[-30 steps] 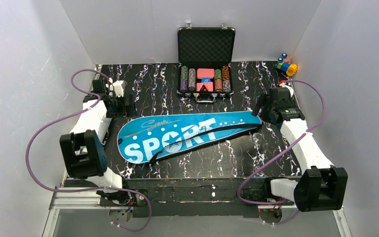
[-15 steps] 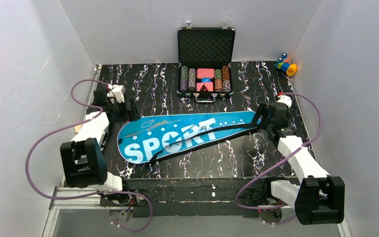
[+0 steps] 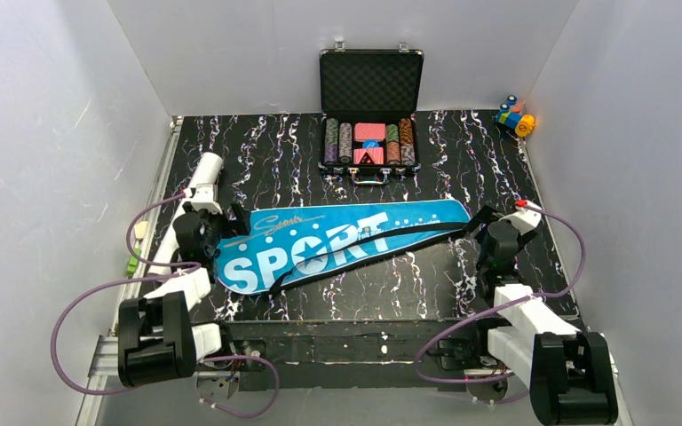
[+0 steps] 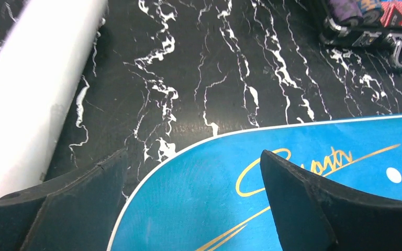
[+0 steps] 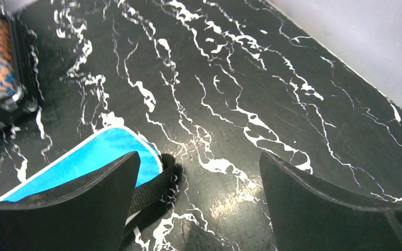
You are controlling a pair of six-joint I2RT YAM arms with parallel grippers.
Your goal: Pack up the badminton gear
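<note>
Now both arms are folding back toward their bases, away from where they were reaching a second ago. The left gripper (image 4: pixel 192 157) is hovering, fingers spread wide and empty, over the broad end of the long blue racket-shaped bag lettered "SPORT" (image 3: pixel 346 240). The right gripper (image 5: pixel 199 157), equally spread, is hanging just past the narrow end. The bag is lying flat and unmoved on the black marbled tabletop (image 3: pixel 275 160). The long white cylindrical tube (image 3: pixel 202 177) is lying outside it, so packing is likely staying unfinished.

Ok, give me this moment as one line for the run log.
left end effector: open, over blue bag wide end | right end effector: open, by its narrow end | white tube: on table, outside bag
</note>
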